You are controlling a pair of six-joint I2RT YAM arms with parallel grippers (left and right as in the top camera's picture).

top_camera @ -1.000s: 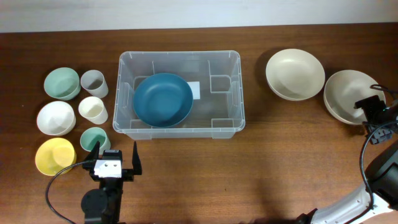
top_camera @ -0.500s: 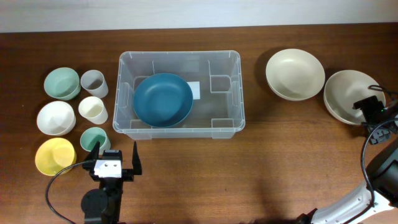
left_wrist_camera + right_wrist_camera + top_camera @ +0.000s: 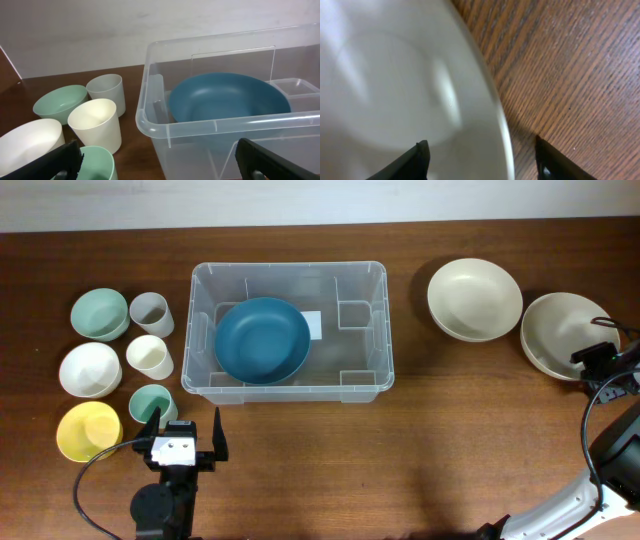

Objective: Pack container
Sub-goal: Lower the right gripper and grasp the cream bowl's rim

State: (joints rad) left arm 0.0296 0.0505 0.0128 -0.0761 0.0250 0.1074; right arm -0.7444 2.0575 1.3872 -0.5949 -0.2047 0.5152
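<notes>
Container (image 3: 380, 330) sits mid-table, a bit left of centre, long side facing the arms, open top. Inside: one dark blue bowl (image 3: 262, 340), upright, in the big left section, beside the white label (image 3: 314, 325) on the base; the small moulded compartments on the right hold nothing. Left gripper (image 3: 186, 420) is wide open and holds nothing, parked just in front of the container's front-left corner, pointing at it. Its left finger (image 3: 65, 160) is right next to the mint green cup (image 3: 152, 402); can't tell if they touch. Right gripper (image 3: 482, 162) is also spread open, with nothing clamped, and straddles the near-right rim of the far-right beige bowl (image 3: 560, 330): one finger over the bowl's inside, the other over bare table (image 3: 400, 450). Can't tell whether either finger touches the rim. Second beige bowl (image 3: 474, 298) is just left of that one, rims nearly meeting. Left of the container, two columns: mint green bowl (image 3: 99, 313), white bowl (image 3: 89, 368), yellow bowl (image 3: 88, 430), then grey cup (image 3: 150, 312), cream cup (image 3: 149, 356) and the mint green cup, all upright.
</notes>
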